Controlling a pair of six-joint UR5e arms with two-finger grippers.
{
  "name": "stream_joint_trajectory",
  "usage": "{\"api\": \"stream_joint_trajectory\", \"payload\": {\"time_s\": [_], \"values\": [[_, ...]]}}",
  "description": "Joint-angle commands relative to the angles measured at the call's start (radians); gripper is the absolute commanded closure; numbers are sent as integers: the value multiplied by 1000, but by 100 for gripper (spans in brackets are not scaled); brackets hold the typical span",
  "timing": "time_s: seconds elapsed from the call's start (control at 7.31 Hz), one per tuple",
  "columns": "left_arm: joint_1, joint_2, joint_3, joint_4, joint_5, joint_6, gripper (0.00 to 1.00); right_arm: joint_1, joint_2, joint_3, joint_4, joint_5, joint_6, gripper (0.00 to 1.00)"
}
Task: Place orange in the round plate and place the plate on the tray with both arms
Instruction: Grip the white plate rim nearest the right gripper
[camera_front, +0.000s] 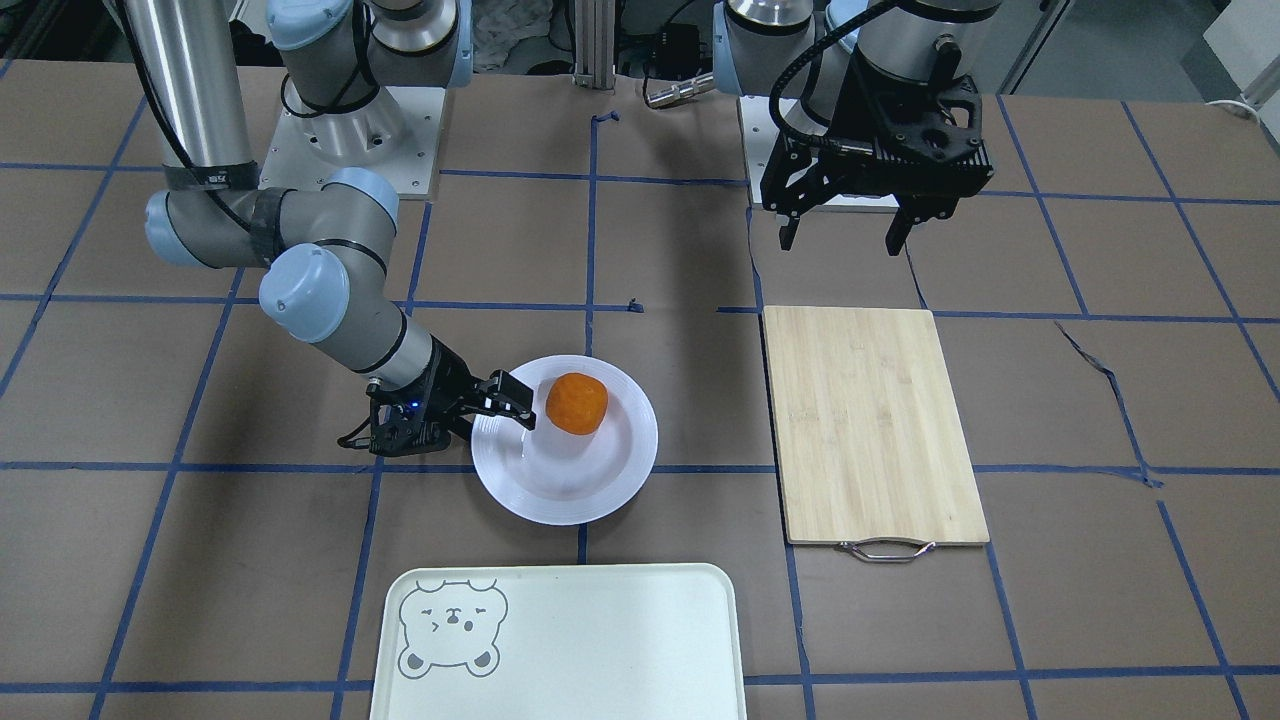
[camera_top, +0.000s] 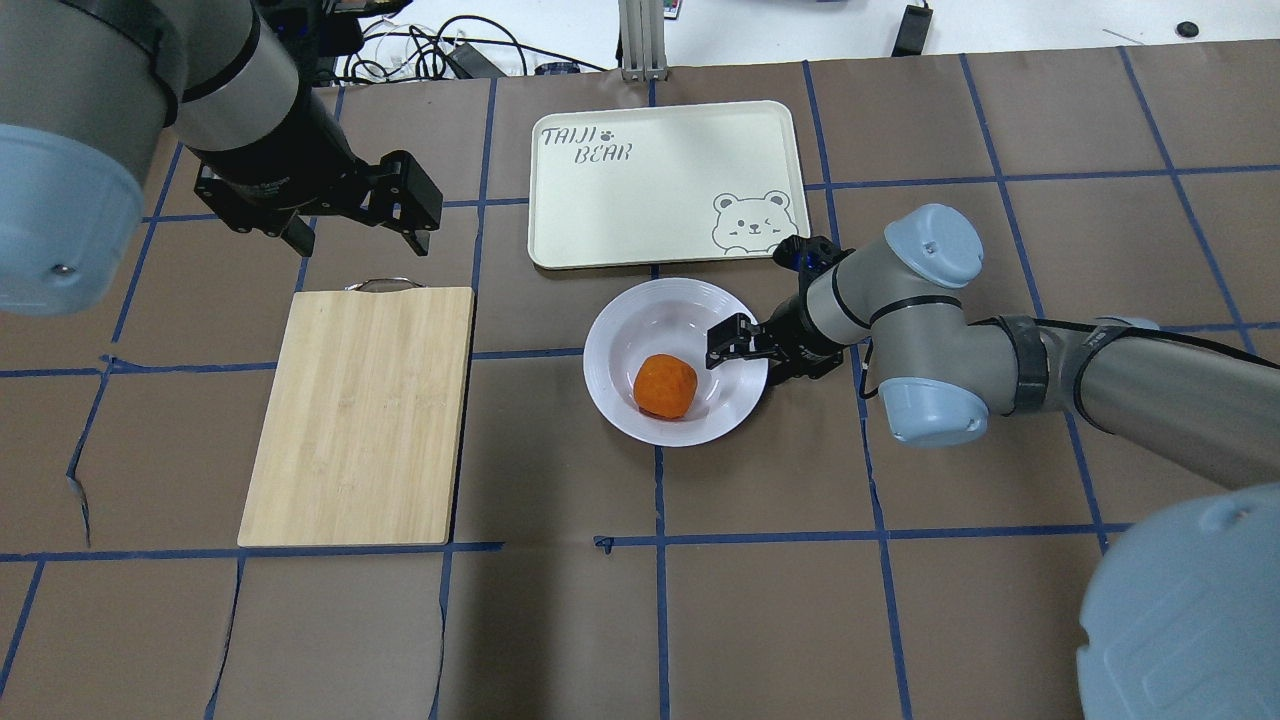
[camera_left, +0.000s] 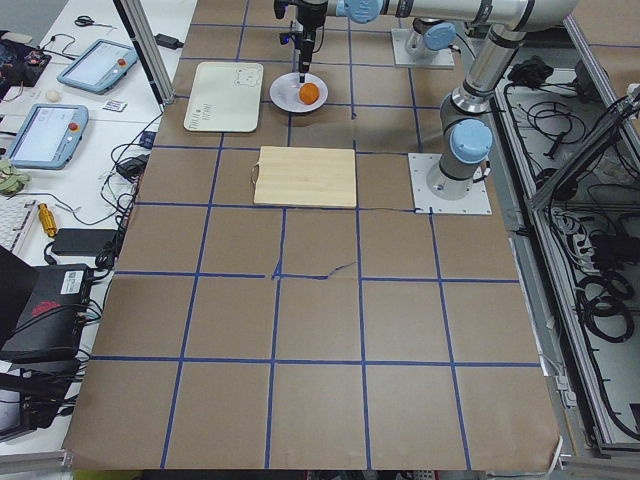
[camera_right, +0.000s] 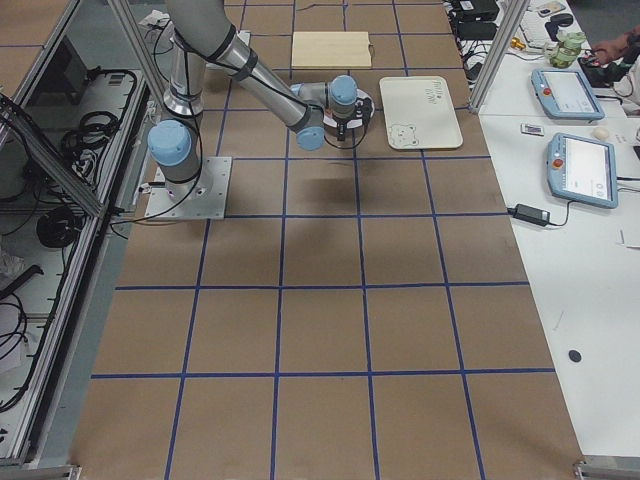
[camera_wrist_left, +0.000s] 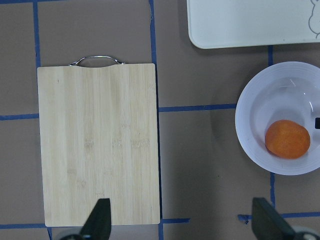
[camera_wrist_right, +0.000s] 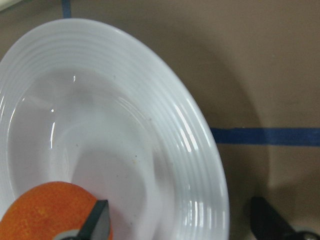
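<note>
The orange (camera_front: 576, 403) (camera_top: 665, 386) (camera_wrist_right: 50, 210) lies inside the white round plate (camera_front: 560, 500) (camera_top: 640, 320) (camera_wrist_right: 150, 100), which rests on the table. My right gripper (camera_front: 500, 405) (camera_top: 745, 355) (camera_wrist_right: 182, 225) is open and low at the plate's edge. One finger is over the plate's inside near the orange and the other is outside the rim. The cream tray (camera_front: 600, 640) (camera_top: 660, 170) with the bear face lies just beyond the plate, with nothing on it. My left gripper (camera_front: 840, 243) (camera_top: 360, 240) (camera_wrist_left: 182, 225) hangs open and holds nothing, above the table by the board.
A bamboo cutting board (camera_front: 870, 420) (camera_top: 360, 410) (camera_wrist_left: 97, 145) with a metal handle lies flat on the left arm's side of the plate. Blue tape lines cross the brown table cover. Tablets and cables sit on a side bench (camera_right: 575, 120) past the tray.
</note>
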Motion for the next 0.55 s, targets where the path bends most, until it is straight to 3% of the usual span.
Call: {"api": "stream_joint_trajectory", "payload": {"time_s": [0.0,0.14,0.41], "values": [[1,0,0,0,1,7,0,4,4,1,1,0,6,32],[1,0,3,0,-1,4,0,6,4,3,4,0,8,44],[1,5,-2,-2,1,7,0,9,6,1,4,0,12,48]]}}
